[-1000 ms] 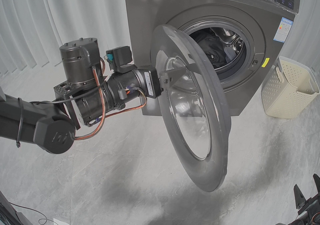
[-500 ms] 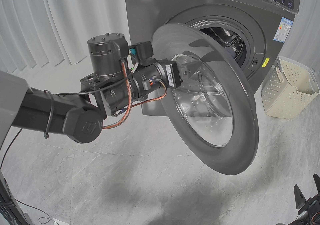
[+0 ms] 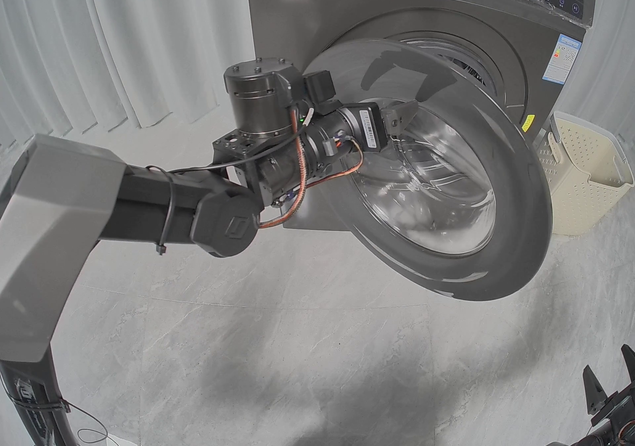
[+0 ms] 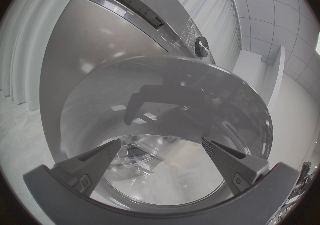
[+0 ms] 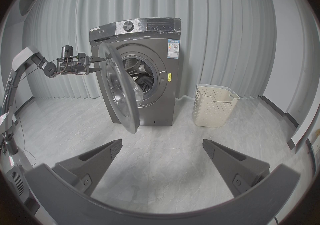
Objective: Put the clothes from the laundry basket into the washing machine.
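1. Head view: your left claw (image 3: 400, 118) is at the outer face of the door (image 3: 519, 202), which stands half swung over the mouth of the washing machine (image 3: 370, 4). I judge the main risk is here. The glass (image 3: 430, 202) is round and smooth, so a tip can slide off, and then the door will not latch. The laundry basket (image 3: 582, 169) stands on the floor (image 3: 297, 348) just beside the machine, on your right. The right claw (image 3: 607, 368) hangs low, well apart.
2. Left wrist view: the left claw is spread and pinches nothing, with both tips over the glass bulge. If you push off the centre, the arm may scrape the door ring.
3. Right wrist view: the right claw is also spread, and empty. Dark clothes (image 5: 145, 86) lie inside the machine. A piece near the mouth could be trapped by the door.
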Motion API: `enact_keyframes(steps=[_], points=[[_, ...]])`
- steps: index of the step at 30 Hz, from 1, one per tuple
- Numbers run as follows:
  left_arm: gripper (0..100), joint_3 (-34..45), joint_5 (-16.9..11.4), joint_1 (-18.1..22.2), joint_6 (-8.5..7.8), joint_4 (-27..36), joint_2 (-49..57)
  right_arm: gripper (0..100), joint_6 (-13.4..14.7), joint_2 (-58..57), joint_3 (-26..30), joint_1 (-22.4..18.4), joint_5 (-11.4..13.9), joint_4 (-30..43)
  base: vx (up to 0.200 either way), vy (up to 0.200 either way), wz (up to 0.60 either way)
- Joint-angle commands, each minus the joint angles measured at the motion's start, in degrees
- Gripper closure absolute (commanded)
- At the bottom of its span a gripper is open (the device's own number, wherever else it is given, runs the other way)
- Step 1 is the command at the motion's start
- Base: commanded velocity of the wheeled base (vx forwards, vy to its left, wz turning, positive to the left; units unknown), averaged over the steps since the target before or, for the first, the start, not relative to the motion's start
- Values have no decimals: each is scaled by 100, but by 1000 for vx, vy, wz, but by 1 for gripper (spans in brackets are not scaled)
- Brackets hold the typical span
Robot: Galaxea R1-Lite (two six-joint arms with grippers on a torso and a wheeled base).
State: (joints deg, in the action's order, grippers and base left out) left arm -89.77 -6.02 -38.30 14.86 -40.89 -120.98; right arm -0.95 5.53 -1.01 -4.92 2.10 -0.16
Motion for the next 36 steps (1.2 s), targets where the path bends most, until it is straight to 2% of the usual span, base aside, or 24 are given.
enact_keyframes(steps=[1, 7, 12, 14, 16, 20, 24, 27, 31, 36], points=[[0, -708, 136, -72, 8, 222, -550, 0, -2, 9, 101, 0, 1, -2, 0, 0, 0], [0, -954, 163, -72, 26, 283, -646, 0, -2, 9, 101, 0, 1, -2, 0, 0, 0], [0, -1174, 215, -72, 175, 345, -699, 0, -2, 9, 101, 0, 1, -2, 0, 0, 0], [0, -1508, 488, -72, 342, 424, -840, 0, -2, 9, 101, 0, 1, -2, 0, 0, 0], [0, -1816, 760, -72, 430, 432, -989, 0, -2, 9, 101, 0, 1, -2, 0, 0, 0], [0, -2282, 1279, -2, 456, 468, -1235, 0, -2, 9, 101, 0, 1, -2, 0, 0, 0], [0, -2482, 1393, 42, 492, 626, -1253, 0, -2, 9, 101, 0, 1, -2, 0, 0, 0], [0, -2396, 1411, 33, 588, 652, -1165, 0, -2, 9, 101, 0, 1, -2, 0, 0, 0], [0, -1974, 1411, -28, 606, 608, -866, 0, -2, 9, 101, 0, 1, -2, 0, 0, 0], [0, -76, 1323, -265, 553, 608, 444, 0, -2, 9, 101, 0, 1, -2, 0, 0, 0]])
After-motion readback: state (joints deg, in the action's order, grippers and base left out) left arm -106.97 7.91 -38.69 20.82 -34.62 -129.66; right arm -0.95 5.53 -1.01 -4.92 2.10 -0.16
